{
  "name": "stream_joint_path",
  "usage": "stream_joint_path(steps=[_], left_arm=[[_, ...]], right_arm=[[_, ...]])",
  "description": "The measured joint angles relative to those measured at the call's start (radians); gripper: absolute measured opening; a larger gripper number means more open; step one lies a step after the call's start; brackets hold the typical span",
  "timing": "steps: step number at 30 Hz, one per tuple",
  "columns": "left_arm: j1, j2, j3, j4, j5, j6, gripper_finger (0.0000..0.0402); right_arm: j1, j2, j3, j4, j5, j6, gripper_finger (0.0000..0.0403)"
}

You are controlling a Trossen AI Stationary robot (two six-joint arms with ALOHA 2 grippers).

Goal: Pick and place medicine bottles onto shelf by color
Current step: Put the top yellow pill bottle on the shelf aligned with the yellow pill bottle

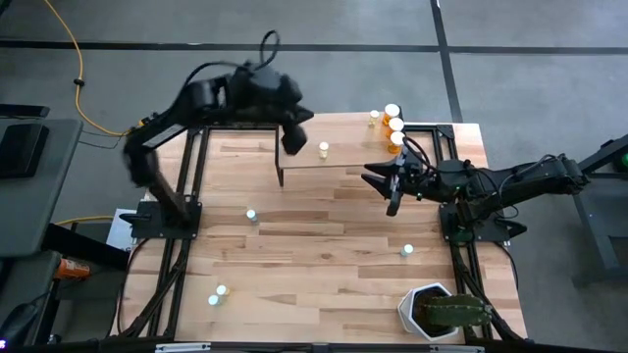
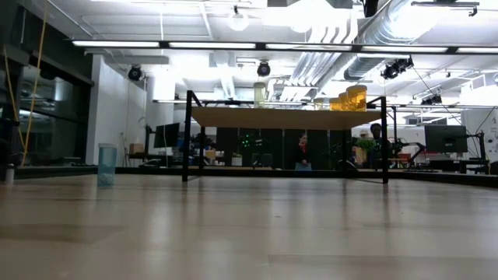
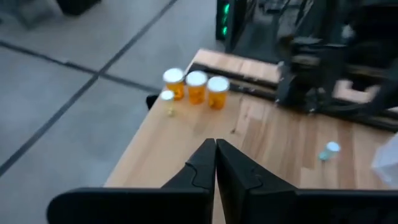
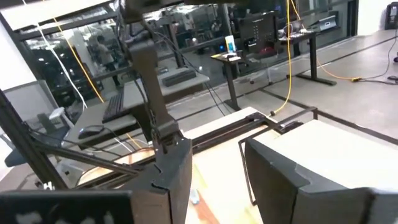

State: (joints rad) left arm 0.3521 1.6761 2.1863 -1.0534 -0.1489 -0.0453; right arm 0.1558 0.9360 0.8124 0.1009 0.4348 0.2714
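On the striped wooden tabletop (image 1: 324, 260), the shelf (image 1: 353, 157) is standing toward the far edge, its light board on thin black legs. Three orange bottles (image 3: 196, 87) are sitting in a row at one end of the board, and one small pale-bodied bottle (image 1: 324, 149) is standing apart nearer the middle; its colour is too faint to call.

The left arm is reaching over the shelf's other end, its gripper (image 3: 216, 163) hovering above the board with the fingers pressed together and holding nothing. The right gripper (image 4: 214, 168) is raised just in front of the shelf, fingers spread apart and empty.

By my reading, this is a gap between placements: nothing is in hand, and the loose bottles are waiting. Those I can count are one near the table's left centre (image 1: 251, 215), a pair close to the near left edge (image 1: 217, 295), and one on the right (image 1: 407, 251), one of the pair with a pale yellow body and the others with pale green or blue bodies. The next move calls for an arm to open over one of these and carry it to a free stretch of board.

The white pot (image 1: 424, 312) with its green plant is crowding the near right corner, close to the right-hand bottle. The two arms are also working near each other at the shelf.
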Motion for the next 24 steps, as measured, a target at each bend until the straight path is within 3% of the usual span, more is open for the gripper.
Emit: stream_joint_path(steps=[3, 7, 11, 13, 18, 24], left_arm=[[-0.055, -0.176, -0.283, 0.212, -0.049, -0.026, 0.0001], [-0.128, -0.480, -0.787, 0.626, -0.056, -0.067, 0.0000], [-0.213, -0.761, -1.241, 1.015, -0.046, -0.192, 0.0000], [-0.258, -0.881, -1.407, 1.166, -0.059, -0.257, 0.0000], [-0.341, -1.116, -1.635, 1.314, -0.174, -0.319, 0.0000], [-0.381, -1.237, -1.656, 1.297, -0.263, -0.267, 0.0000]], right_arm=[[0.000, 0.000, 0.000, -0.001, -0.009, 0.003, 0.0138], [-0.002, 0.000, 0.000, -0.020, -0.010, 0.039, 0.0150], [-0.019, 0.013, 0.000, -0.044, -0.017, 0.064, 0.0188], [-0.042, 0.034, 0.000, -0.052, -0.035, 0.086, 0.0212], [-0.123, 0.146, 0.021, -0.061, -0.128, 0.078, 0.0272], [-0.216, 0.318, 0.115, -0.067, -0.043, -0.047, 0.0301]])
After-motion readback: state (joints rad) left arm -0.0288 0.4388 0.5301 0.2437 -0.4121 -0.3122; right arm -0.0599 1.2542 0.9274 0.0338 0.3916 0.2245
